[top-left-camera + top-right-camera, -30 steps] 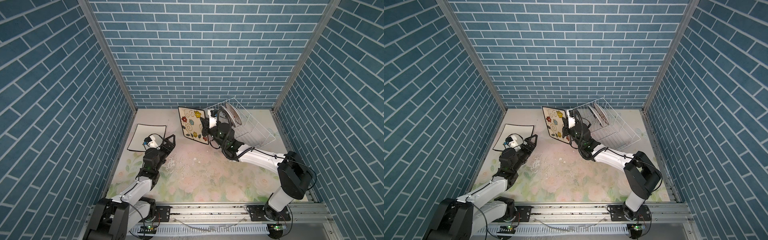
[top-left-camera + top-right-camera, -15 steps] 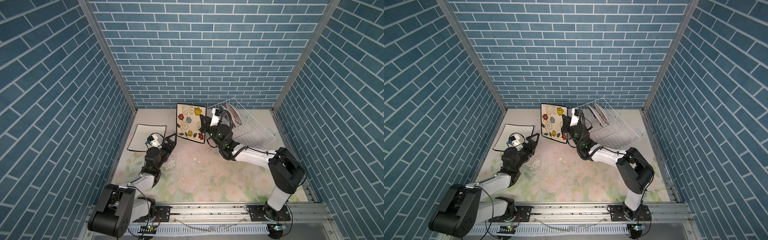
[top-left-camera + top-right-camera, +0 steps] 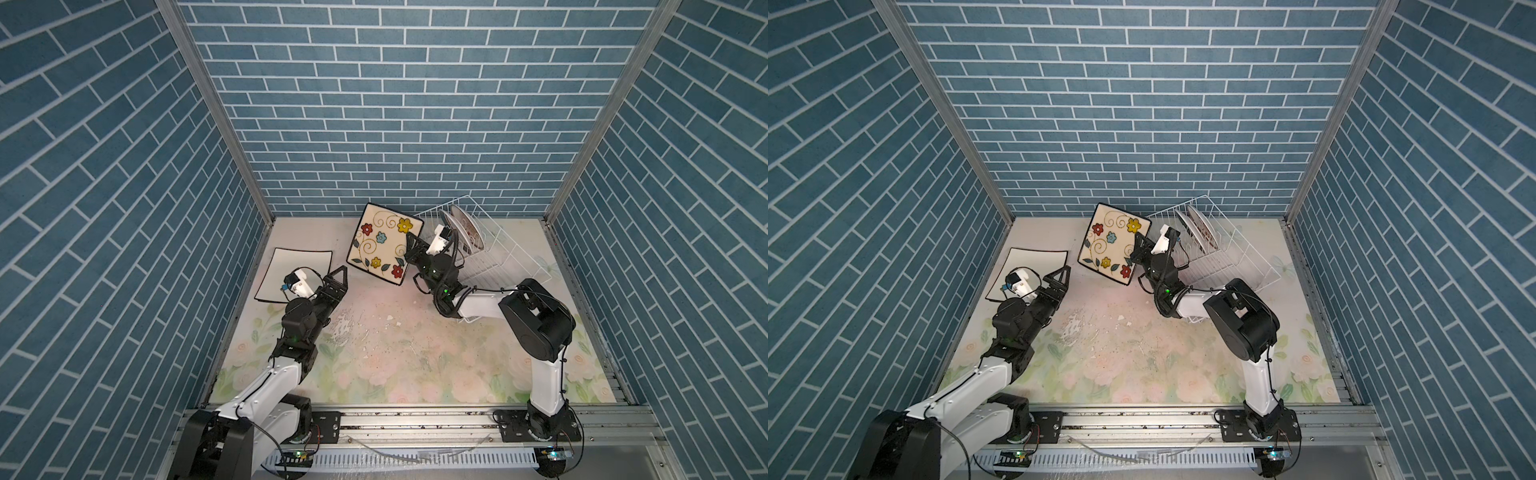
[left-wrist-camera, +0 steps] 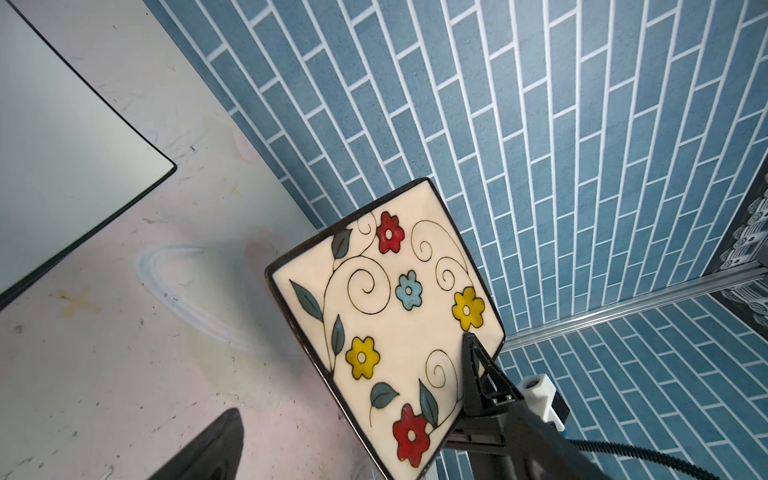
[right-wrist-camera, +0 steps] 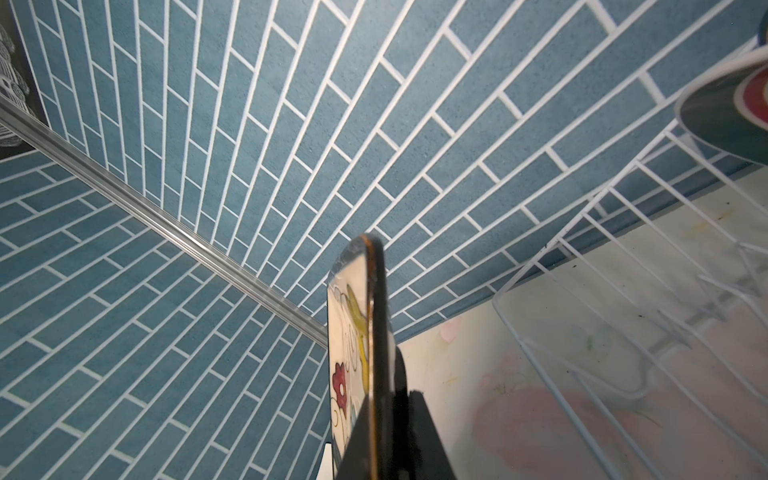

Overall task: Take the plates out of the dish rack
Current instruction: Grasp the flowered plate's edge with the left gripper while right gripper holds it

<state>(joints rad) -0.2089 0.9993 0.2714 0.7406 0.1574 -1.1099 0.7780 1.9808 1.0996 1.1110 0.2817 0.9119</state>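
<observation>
My right gripper (image 3: 410, 239) (image 3: 1138, 242) is shut on the right edge of a cream square plate (image 3: 380, 245) (image 3: 1111, 245) with coloured flowers. It holds this plate nearly upright in the air, left of the white wire dish rack (image 3: 500, 253) (image 3: 1235, 255). The right wrist view shows the flowered plate (image 5: 347, 332) edge-on between the jaws. Two round plates (image 3: 463, 228) (image 3: 1198, 228) stand in the rack's far end. My left gripper (image 3: 337, 279) (image 3: 1059, 279) is open and empty, just below and left of the flowered plate (image 4: 386, 316). It hovers beside a plain white square plate (image 3: 286, 262) (image 3: 1030, 262) lying flat.
The blue brick back wall stands close behind the held plate and the rack. The left side wall runs just past the white plate (image 4: 50, 145). My right arm's forearm (image 3: 478, 305) lies across the rack's near end. The table (image 3: 395, 357) is a worn floral mat.
The flowered plate has rotated and turned its face more upward in my right gripper. My left arm has kept its open gripper almost still.
</observation>
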